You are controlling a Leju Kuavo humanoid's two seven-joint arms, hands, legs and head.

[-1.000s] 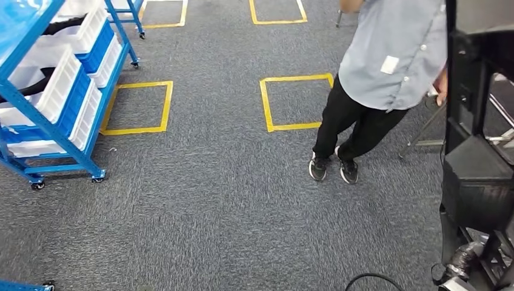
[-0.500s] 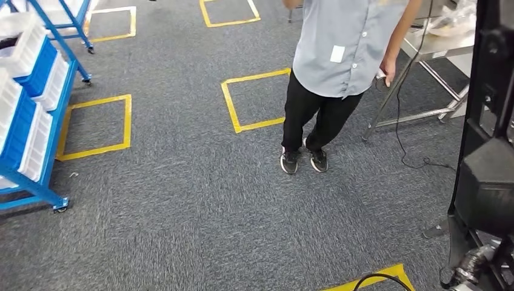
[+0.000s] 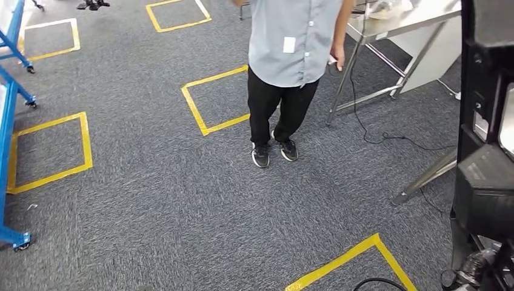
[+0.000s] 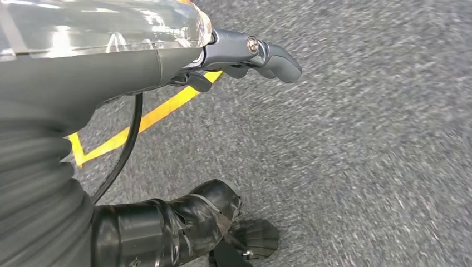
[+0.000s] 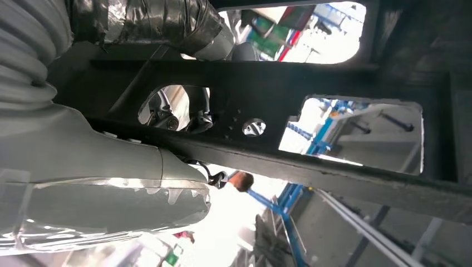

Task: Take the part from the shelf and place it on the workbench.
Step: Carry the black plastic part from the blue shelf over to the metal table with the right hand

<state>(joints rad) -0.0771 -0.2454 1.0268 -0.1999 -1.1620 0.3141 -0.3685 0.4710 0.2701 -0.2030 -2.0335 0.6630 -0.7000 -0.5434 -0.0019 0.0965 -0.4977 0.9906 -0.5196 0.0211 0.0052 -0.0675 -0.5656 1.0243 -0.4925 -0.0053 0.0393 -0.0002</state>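
Down low, the left hand (image 4: 222, 61) hangs over the grey carpet (image 3: 151, 200), thumb (image 4: 275, 55) stretched out, darker fingers loose beneath it, nothing in its grasp. The right hand (image 5: 111, 206) sits close against a black frame (image 3: 485, 151); its fingers are hidden behind the grey cover, so whether they are clenched or carrying I cannot tell. Where the part is I cannot tell either. A yellow tape corner (image 3: 345, 260) lies at the near edge of the floor. Further out, a person (image 3: 291, 42) stands just left of the workbench (image 3: 418, 21), with a loose cable (image 3: 388, 138) trailing beside the metal legs. This looks like the approach to the bench, so the walk wants a line wide of that person, clear of the cable and table legs, ending square to the top. Something pale and crumpled lies on the bench. Off to the left, only the edge of the blue shelf (image 3: 7, 139) shows, and what it holds is cut off.
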